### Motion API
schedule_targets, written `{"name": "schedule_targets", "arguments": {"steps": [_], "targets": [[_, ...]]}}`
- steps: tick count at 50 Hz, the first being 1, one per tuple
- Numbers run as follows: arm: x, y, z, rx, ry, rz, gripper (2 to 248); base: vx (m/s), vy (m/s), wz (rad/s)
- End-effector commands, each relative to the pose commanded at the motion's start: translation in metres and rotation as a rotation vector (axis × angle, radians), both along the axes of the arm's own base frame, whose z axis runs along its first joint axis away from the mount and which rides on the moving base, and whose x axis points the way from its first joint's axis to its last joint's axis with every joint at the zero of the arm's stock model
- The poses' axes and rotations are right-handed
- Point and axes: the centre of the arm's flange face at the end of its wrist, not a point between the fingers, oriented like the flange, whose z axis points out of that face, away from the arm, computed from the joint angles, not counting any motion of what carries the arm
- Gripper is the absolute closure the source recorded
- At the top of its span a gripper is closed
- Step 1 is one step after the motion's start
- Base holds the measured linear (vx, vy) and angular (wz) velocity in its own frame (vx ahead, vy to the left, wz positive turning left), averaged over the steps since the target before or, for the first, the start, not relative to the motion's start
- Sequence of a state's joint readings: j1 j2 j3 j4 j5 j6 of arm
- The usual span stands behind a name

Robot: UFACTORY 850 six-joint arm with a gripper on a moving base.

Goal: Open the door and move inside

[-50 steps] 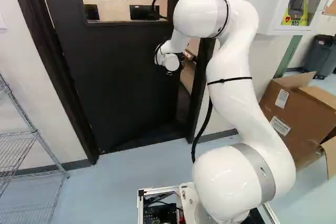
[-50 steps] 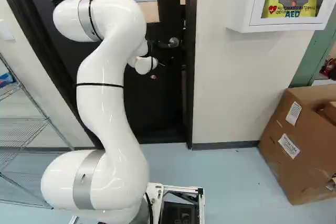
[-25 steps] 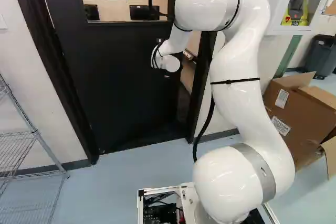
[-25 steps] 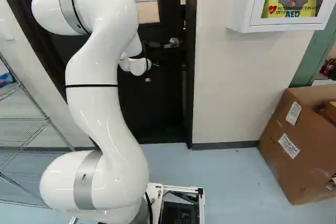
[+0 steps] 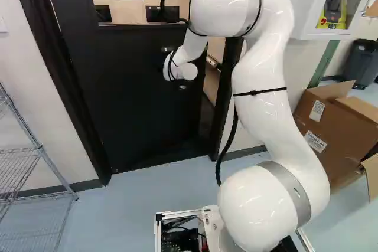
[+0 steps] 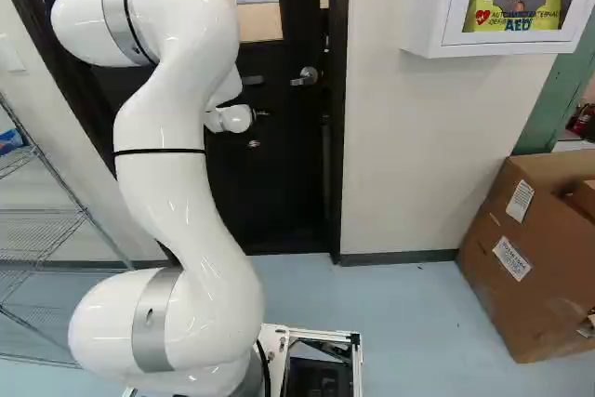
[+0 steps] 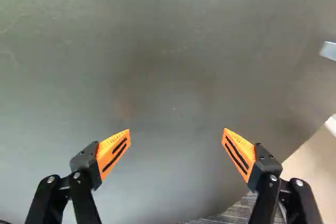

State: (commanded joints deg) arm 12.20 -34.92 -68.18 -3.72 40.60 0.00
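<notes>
The right base view shows me the handle point(image 6: 305, 76), a silver lever at its upper middle; in the left base view my arm point(image 5: 260, 75) covers that stretch of the door point(image 5: 136, 98). Only the left base view gives me the bin point(image 5: 361, 63), at its upper right, and it shows best the gap by the door's free edge, which stands ajar with a lit room behind. My claw point(image 6: 254, 112) is wide, nothing between its orange pads point(image 7: 114, 152), with the dark door face ahead of it. In the right base view the handle lies just right of my claw, apart from it, and slightly higher.
</notes>
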Motion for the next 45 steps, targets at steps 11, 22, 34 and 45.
{"name": "schedule_targets", "arguments": {"steps": [11,22,34,45], "targets": [[0.019,0.015,-0.004,0.001,-0.017,0.020,3,0.000,0.000,0.000],[0.038,0.031,-0.008,0.006,-0.037,0.035,3,0.000,0.000,0.000],[0.059,0.048,-0.014,0.012,-0.061,0.050,3,0.000,0.000,0.000],[0.068,0.058,-0.016,0.015,-0.073,0.060,3,0.000,0.000,0.000]]}}
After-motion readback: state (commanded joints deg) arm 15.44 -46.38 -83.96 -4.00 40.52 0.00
